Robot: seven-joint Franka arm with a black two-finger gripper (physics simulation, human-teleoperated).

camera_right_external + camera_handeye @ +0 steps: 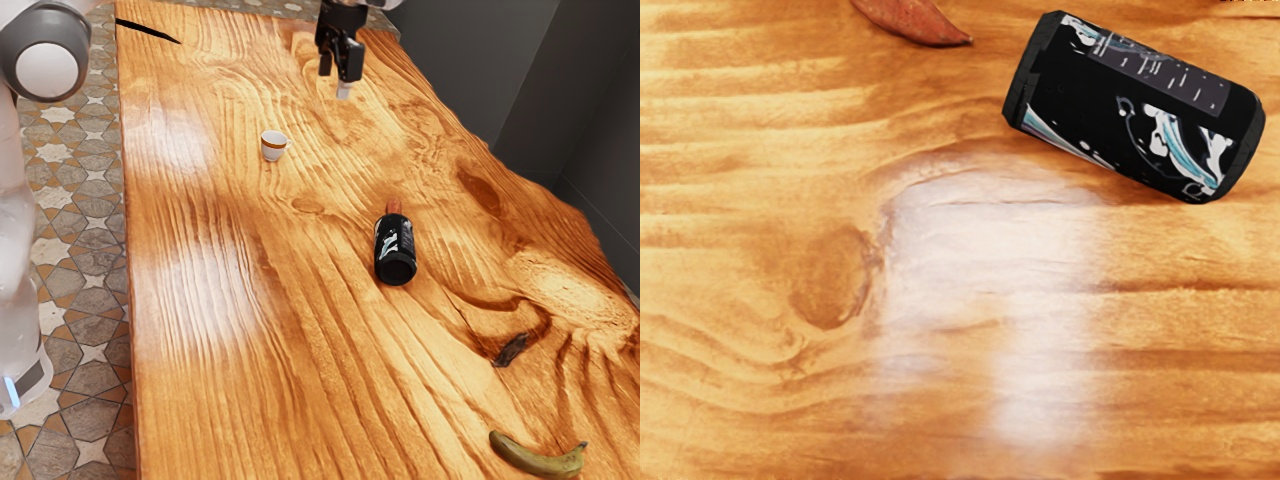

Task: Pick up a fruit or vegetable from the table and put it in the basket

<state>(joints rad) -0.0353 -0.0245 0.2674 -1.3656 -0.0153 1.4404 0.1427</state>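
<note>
Ext. view: gripper (340,72) is up at the far end, over the table (215,400), well apart from any fruit/veg. Can't tell how far the claw is open or shut from here; no fruit/veg seen in its hold. Two candidates for the job, both lying on the wood: banana (537,459) near the ext. view's lower right corner, & a reddish-brown tapered veg (394,207), prob. a sweet potato, partly behind the black can (396,252), which lies on its side. White cup (273,147) w/ gold band stands upright toward the ext. view's left, not a target.

Wrist view: black can on its side, label up, & the tapered veg near it, a gap of bare wood betw. the two, so no contact there. Pointed tip of the veg is toward the can. Neither is in the grip.

Progress, my read: v. early, approx. the approach stage. Pick not done, lift not done, drop in basket not done. Left to do: choose one (tapered veg looks nearer the hand than banana), line up over it, go down, grip, lift, carry, release in basket. Watch the can, might get nudged & roll if hand comes in askew
</note>
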